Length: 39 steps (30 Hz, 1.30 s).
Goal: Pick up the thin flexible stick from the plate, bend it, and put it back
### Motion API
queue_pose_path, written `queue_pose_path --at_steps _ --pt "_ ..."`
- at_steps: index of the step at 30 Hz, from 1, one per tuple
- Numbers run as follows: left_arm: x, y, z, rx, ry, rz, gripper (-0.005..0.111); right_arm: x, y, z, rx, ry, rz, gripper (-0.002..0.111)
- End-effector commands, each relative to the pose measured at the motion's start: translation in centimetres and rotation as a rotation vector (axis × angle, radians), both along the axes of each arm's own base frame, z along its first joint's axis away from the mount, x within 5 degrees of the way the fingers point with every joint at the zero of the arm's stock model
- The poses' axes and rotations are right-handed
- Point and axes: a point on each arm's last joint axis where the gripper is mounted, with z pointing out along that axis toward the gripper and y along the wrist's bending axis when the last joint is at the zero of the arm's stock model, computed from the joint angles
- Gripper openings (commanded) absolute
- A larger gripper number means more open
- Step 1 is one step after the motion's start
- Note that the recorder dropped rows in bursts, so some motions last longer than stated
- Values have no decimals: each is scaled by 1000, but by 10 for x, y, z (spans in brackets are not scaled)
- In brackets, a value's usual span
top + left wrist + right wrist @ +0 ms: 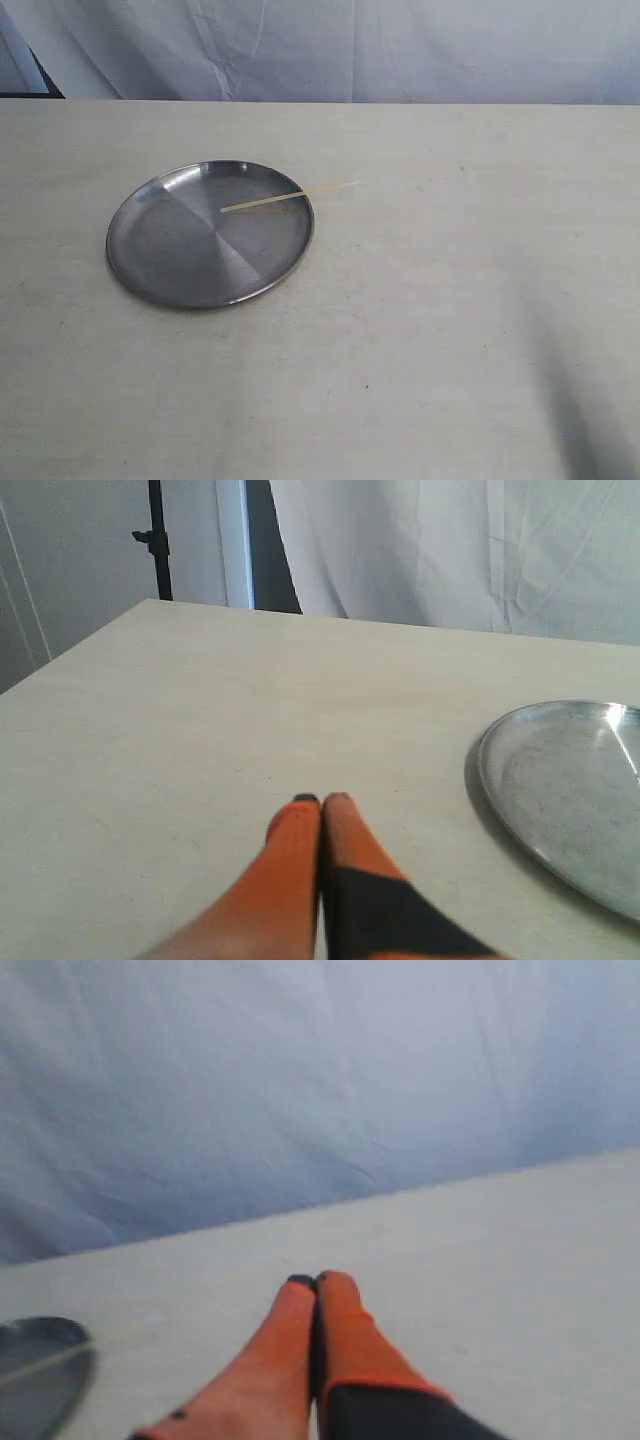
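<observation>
Thin pale-yellow stick [290, 197] overhangs rim of round silver metal plate [170, 250]. Left tool [321, 800], right tool [316, 1280]: closed, empty.

Pale cream desk [420, 360] fills the exterior view, faintly scuffed, with a soft grey shadow [585, 400] lying at five o'clock. Behind it at twelve o'clock hangs a creased white cloth backdrop [380, 50], and at eleven o'clock there's a dark gap [48, 88] beside its edge. The left wrist view catches a black stand pole [156, 540] beyond the desk's corner.
</observation>
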Motion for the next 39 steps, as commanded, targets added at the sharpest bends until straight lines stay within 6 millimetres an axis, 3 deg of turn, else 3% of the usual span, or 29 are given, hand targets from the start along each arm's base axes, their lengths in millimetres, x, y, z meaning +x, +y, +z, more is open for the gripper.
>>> queue_pose_path --at_steps 1,13,16,20,22,23,24,25,28,30,33,35,37,38,39 --pt "0 0 0 5 -11 2 0 -5 24 22 17 -250 267 -1" --pt "0 0 0 3 -10 3 0 -34 50 56 103 -673 658 -1" --pt "0 0 0 3 -10 3 0 -36 50 61 131 -685 676 -1" --pt "0 0 0 3 -10 3 0 -28 42 62 225 -592 576 -1" --pt "0 0 0 3 -10 3 0 -16 25 63 374 -452 369 -1" --pt "0 0 0 3 -10 3 0 -11 10 63 551 -281 178 -1" --pt "0 0 0 3 -10 3 0 -10 6 64 569 -210 116 -1" --pt "0 0 0 3 -10 3 0 -8 3 75 453 -166 66 -1" --pt "0 0 0 3 -10 3 0 0 19 121 159 -402 245 -1" --pt "0 0 0 3 -10 3 0 46 14 158 130 -231 148 -1" --pt "0 0 0 3 -10 3 0 138 5 187 -48 156 -28 -1" --pt "0 0 0 3 -10 3 0 214 18 184 -288 441 11 -1" --pt "0 0 0 3 -10 3 0 290 47 151 -442 787 202 -1" --pt "0 0 0 3 -10 3 0 323 65 130 -478 932 352 -1" --pt "0 0 0 3 -10 3 0 336 75 119 -501 998 430 -1"
